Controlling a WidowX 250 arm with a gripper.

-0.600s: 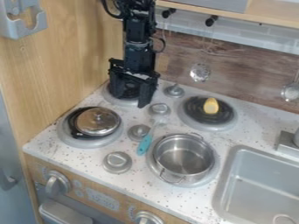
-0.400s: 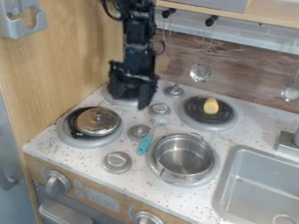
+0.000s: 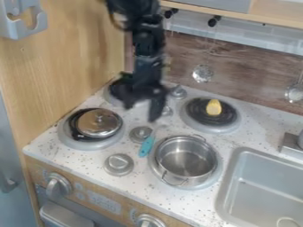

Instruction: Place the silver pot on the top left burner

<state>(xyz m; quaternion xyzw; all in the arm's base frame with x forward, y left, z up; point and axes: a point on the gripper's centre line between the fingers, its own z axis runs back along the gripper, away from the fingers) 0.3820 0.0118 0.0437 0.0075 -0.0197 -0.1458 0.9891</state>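
The gripper [image 3: 141, 110] hangs over the rear left part of the stove, open, with a gap between its two fingers and nothing held. Behind it, the top left burner [image 3: 110, 98] is partly hidden. The silver pot [image 3: 186, 157] stands upright and empty on the front right burner [image 3: 211, 179], to the right of the gripper and nearer the camera, apart from it.
A silver lid [image 3: 99, 123] lies on the front left burner. A yellow object [image 3: 213, 107] rests on the rear right burner. Between the burners are a blue-handled utensil [image 3: 146, 146] and several knobs. The sink [image 3: 260, 190] is at the right, a wooden wall [image 3: 65, 53] at the left.
The gripper has shifted a little toward the camera, and appears turned. The pot, lid and other objects have stayed in place.
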